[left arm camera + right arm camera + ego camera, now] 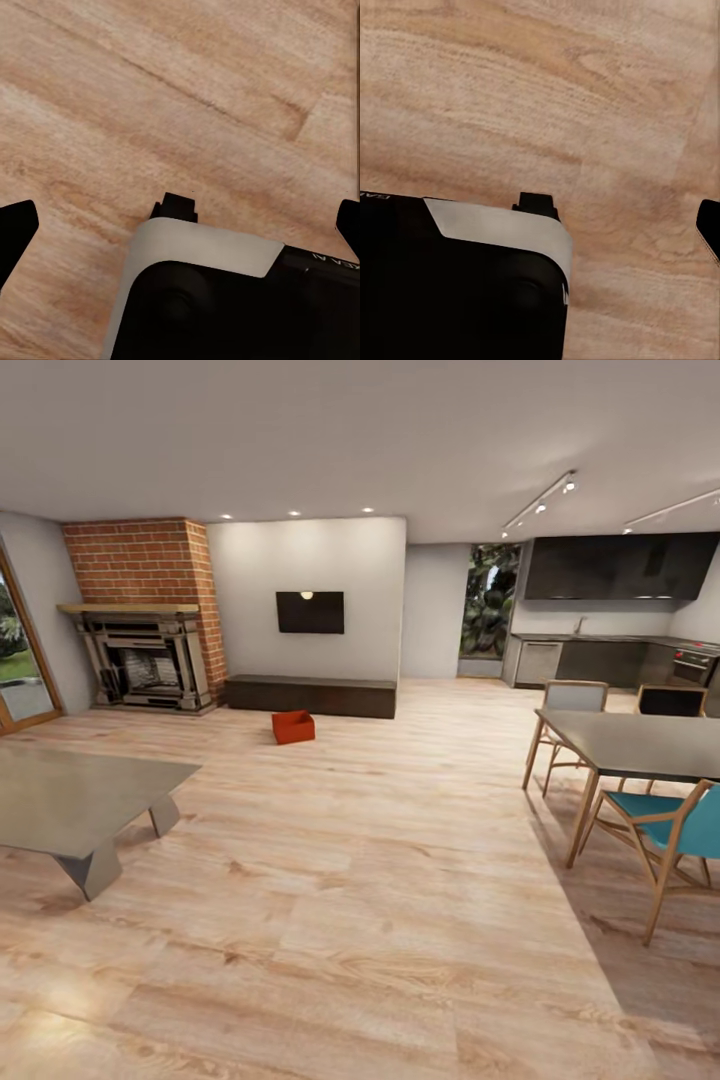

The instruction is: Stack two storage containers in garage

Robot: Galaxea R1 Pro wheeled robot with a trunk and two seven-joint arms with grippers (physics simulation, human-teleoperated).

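Observation:
One orange-red storage container [293, 727] stands on the light wood plank floor [380, 880] far ahead, in front of a low dark bench under a wall TV. In the left wrist view my left gripper [180, 225] is open over the planks; its dark fingertips [16, 231] sit at the two sides with nothing between them. In the right wrist view my right gripper [544, 225] also stands open, with one fingertip [709, 225] at the frame's edge. Part of my black and white base [202, 300] lies under each wrist camera.
A grey low table [70, 800] stands near left. At right are a dining table [640, 745] and wooden chairs, one teal [670, 840]. A brick fireplace [145, 630] is at the back left, a kitchen [610, 620] at the back right. Open floor runs to the container.

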